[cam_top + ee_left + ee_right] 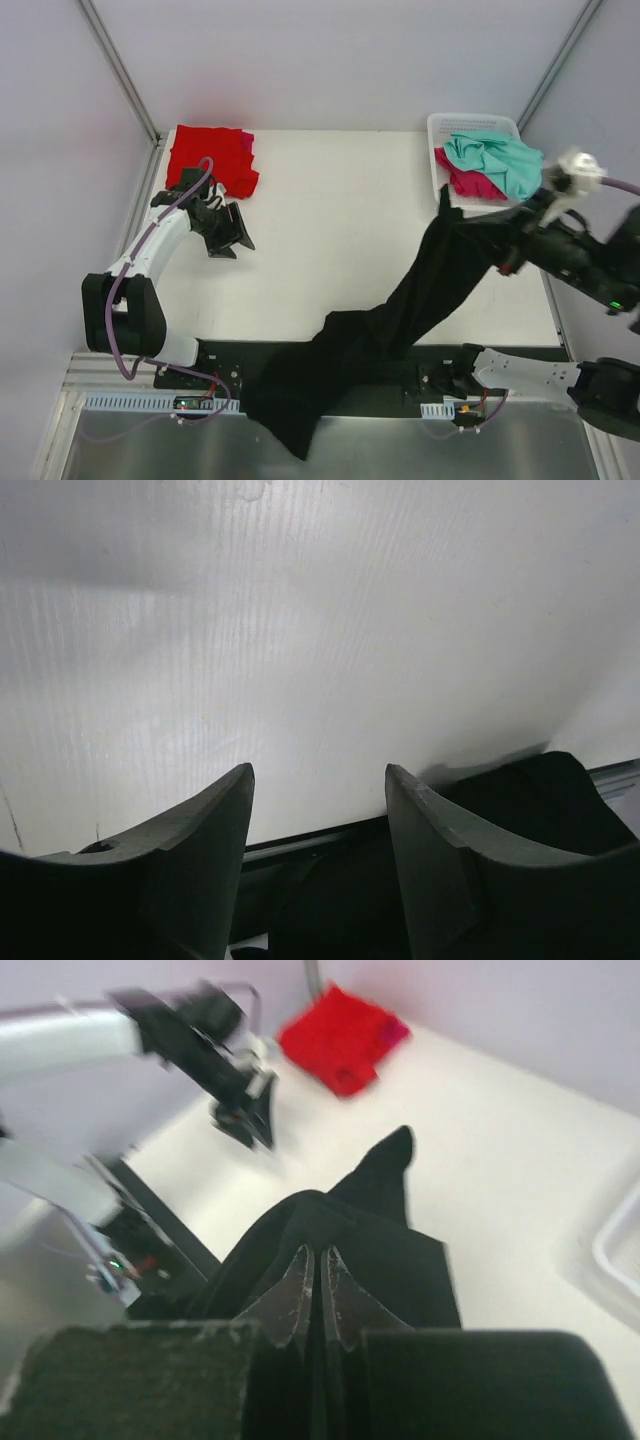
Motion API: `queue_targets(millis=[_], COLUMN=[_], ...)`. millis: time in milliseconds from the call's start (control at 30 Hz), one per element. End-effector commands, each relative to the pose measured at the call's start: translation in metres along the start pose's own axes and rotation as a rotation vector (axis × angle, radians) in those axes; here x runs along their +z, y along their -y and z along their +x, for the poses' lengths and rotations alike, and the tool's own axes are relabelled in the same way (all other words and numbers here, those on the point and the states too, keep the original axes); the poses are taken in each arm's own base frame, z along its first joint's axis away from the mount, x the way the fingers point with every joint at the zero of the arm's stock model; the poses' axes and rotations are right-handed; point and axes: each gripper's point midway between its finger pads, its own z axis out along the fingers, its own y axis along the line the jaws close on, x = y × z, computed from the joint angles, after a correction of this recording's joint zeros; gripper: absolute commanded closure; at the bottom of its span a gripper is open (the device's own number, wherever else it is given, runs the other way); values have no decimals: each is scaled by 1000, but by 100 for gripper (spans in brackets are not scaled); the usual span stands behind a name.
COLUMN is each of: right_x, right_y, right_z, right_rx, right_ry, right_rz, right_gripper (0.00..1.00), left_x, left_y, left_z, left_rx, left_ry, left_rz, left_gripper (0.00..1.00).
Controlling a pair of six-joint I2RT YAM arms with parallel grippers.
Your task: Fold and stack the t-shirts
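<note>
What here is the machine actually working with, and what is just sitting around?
Part of the job:
- black t-shirt, pinched in the right claw
- red t-shirt, folded at the far left corner
- teal t-shirt and pink t-shirt, heaped in the basket
- left claw, open and empty

Just there:
- white basket
- table

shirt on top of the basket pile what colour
The shirt is teal-mint, clearest in the top external view.

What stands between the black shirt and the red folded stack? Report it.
The open left gripper sits beside the red folded stack, partly across the way from the black shirt. Otherwise only bare table lies between.
</note>
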Motion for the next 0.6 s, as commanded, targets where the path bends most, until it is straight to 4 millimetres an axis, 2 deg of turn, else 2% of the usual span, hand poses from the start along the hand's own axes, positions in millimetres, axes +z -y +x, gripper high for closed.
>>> queue_targets(millis=[0, 133, 233, 300, 333, 467, 567], right_x=[66, 89, 110, 116, 119, 109, 109], right_y=[32, 52, 84, 109, 128, 172, 178], right_z=[54, 79, 103, 113, 119, 125, 132], right_rx=[-82, -98, -81, -77, -99, -112, -133], right_ry=[-265, -376, -478, -511, -533, -541, -576], right_rz=[215, 323, 458, 564, 662, 889, 909], right_gripper=[99, 99, 99, 99, 99, 99, 99], left_x=[-2, -2, -1, -2, -2, -4, -4], left_y=[7, 5, 5, 6, 5, 5, 3], left_z=[-7, -7, -6, -6, -6, -6, -5], left_rx=[-4, 6, 2, 2, 1, 9, 11], left_ry=[19, 23, 18, 19, 19, 27, 25], left_rz=[-2, -9, -8, -5, -7, -7, -16], left_gripper=[45, 45, 45, 45, 45, 45, 45])
